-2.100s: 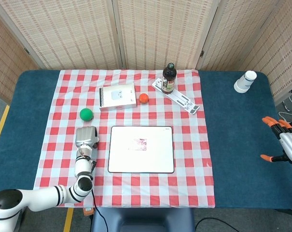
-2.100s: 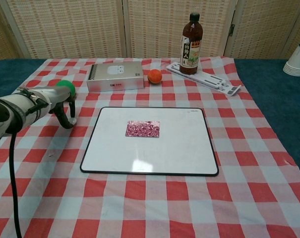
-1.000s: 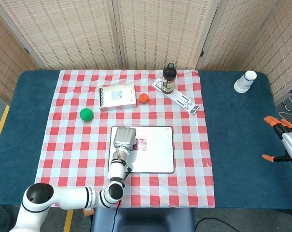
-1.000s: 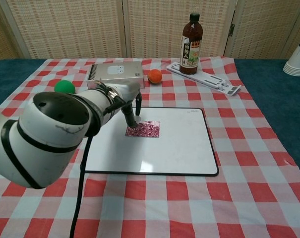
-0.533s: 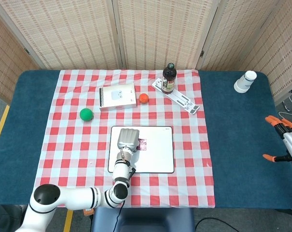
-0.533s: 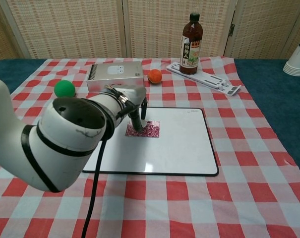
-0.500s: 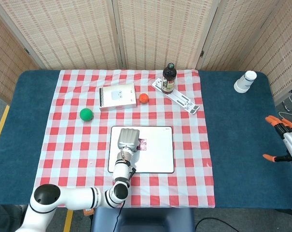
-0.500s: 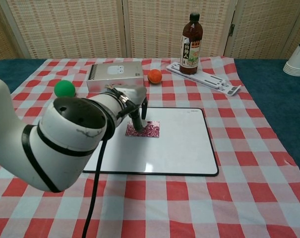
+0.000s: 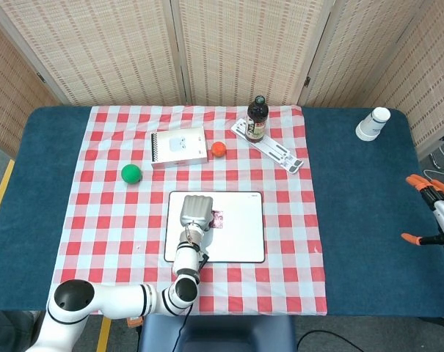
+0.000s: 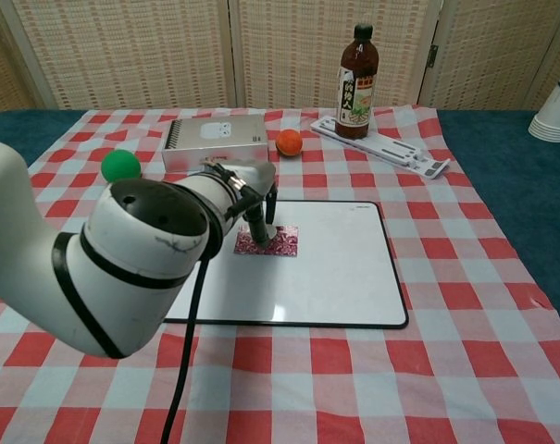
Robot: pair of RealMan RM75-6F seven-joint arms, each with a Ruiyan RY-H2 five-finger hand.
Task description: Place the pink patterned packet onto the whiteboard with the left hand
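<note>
The pink patterned packet (image 9: pixel 218 219) (image 10: pixel 282 240) lies flat near the middle of the whiteboard (image 9: pixel 238 238) (image 10: pixel 340 273). My left hand (image 9: pixel 194 211) (image 10: pixel 253 202) hangs over the packet's left part with its fingers pointing down. Its fingertips (image 10: pixel 261 233) touch the packet, and I cannot tell whether they pinch it. The hand covers the packet's left end in the head view. My bulky left arm (image 10: pixel 141 259) fills the left of the chest view. My right hand (image 9: pixel 436 214) shows only at the far right edge of the head view, fingers spread and holding nothing.
A green ball (image 9: pixel 130 174) (image 10: pixel 120 165) lies left of the board. Behind it are a grey box (image 9: pixel 179 147) (image 10: pixel 215 141), an orange ball (image 9: pixel 219 149) (image 10: pixel 289 141), a dark bottle (image 9: pixel 256 119) (image 10: pixel 357 83) and a white stand (image 9: pixel 277 150) (image 10: pixel 391 148). Paper cups (image 9: pixel 373 123) (image 10: pixel 555 109) stand far right.
My left hand swung from beside the green ball rightwards onto the whiteboard and came down on the packet's left part. Over the last half second it has barely moved. The packet has stayed put.
</note>
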